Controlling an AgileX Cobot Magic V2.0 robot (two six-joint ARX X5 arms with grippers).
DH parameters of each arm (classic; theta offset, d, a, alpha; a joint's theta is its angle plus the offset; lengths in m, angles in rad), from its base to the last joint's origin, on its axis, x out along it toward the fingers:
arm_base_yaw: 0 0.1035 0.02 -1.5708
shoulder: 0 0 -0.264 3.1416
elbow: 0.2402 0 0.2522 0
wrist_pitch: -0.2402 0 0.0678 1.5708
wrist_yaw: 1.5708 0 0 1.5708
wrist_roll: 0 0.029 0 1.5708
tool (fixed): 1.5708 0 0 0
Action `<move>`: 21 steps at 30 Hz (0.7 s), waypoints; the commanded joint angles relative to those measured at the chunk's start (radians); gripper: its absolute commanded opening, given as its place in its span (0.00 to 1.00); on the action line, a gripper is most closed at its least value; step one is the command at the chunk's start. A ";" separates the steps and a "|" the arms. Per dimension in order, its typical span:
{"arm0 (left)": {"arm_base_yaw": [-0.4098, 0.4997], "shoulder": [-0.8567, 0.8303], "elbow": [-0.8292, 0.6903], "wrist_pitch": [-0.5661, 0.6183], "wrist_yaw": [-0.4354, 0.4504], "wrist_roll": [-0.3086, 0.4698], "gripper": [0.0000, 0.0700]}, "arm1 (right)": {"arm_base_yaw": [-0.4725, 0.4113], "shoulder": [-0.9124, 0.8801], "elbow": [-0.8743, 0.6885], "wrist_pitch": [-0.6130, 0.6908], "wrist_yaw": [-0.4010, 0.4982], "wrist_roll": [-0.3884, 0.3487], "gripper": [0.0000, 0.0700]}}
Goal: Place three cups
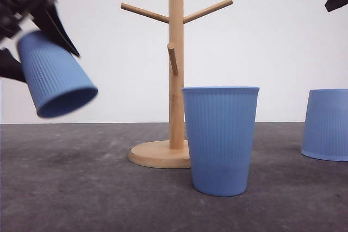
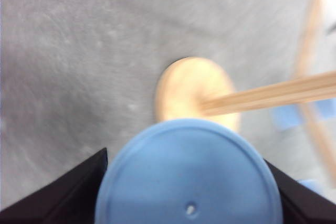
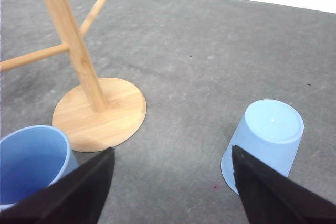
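left gripper (image 1: pixel 32 31): clamped on cup 1 (image 1: pixel 54 77), held in the air at far left, tilted mouth-down | right gripper (image 3: pixel 170 182): jaws wide, holding nothing | cup 2 (image 1: pixel 220 139): upright, near-centre, just before wooden rack (image 1: pixel 175 69) | cup 3 (image 1: pixel 326 124): inverted, right | table (image 1: pixel 81 188): grey

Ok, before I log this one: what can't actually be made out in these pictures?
- Left gripper, front view: blurred and cut by the frame edge; its grip on the tilted cup is unclear.
- Right gripper, front view: just a dark corner shows.
- Upside-down cup, front view: its side is cut by the frame edge.
- Wooden rack, left wrist view: smeared by blur.
- Upright cup, right wrist view: partly behind a finger.
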 commanded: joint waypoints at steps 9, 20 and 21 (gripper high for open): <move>0.071 -0.119 0.003 0.277 0.010 -0.396 0.62 | 0.004 0.003 0.017 0.011 -0.002 -0.003 0.64; 0.007 0.009 0.004 0.594 0.053 -0.600 0.62 | 0.004 0.003 0.017 0.033 -0.001 -0.004 0.64; -0.004 0.026 0.004 0.627 0.056 -0.619 0.62 | 0.004 0.003 0.017 0.033 -0.001 -0.004 0.64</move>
